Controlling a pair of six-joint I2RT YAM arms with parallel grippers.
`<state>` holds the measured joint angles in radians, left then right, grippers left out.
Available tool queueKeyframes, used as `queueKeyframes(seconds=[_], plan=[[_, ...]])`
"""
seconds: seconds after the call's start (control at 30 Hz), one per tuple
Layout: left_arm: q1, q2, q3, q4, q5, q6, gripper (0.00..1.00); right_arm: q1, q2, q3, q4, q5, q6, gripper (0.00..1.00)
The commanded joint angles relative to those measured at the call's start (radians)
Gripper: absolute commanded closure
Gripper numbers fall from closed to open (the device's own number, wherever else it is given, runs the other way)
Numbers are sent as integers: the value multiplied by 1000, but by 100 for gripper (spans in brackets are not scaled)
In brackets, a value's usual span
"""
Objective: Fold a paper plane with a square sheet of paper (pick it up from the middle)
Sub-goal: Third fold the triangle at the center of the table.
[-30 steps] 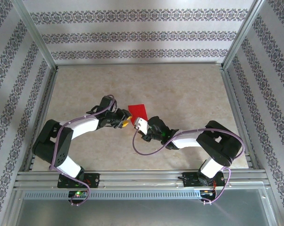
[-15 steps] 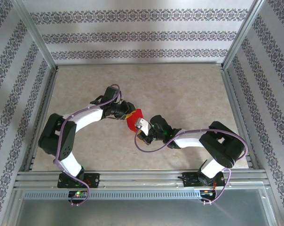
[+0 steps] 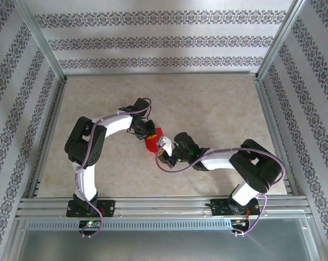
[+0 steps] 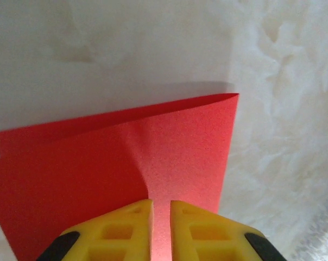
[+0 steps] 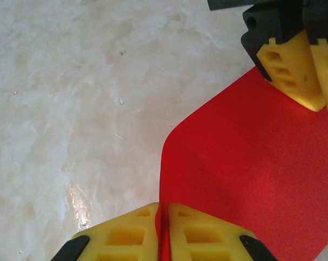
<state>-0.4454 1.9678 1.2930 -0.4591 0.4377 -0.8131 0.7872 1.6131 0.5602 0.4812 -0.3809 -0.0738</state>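
The right fingers (image 5: 128,231) pinch the plain red square sheet of paper (image 4: 99,163); the left fingers are slightly apart over it.

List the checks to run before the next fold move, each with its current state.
1. Left gripper shut on the red paper: not ok, it is slightly open.
2. Right gripper shut on the paper's edge: ok.
3. Grippers apart from each other: ok.
4. Fold pressed sharp: not ok, it looks rounded.
5. Layer edges aligned: cannot tell.
6. Paper untorn: ok where visible.
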Motion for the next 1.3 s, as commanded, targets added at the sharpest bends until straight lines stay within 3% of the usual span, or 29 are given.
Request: queueKeyframes(seconds=[0.0,0.73,1.27], plan=[[-11,41,31,-111,-40,63,87,-15,16,15,-14,-37,43,88],[-29,133,84,-163,-34,169,92,-32,79,115,-126,68,214,85],[-32,152,103,-172,-23,212,94,-39,115,147,-170,131,239,85]])
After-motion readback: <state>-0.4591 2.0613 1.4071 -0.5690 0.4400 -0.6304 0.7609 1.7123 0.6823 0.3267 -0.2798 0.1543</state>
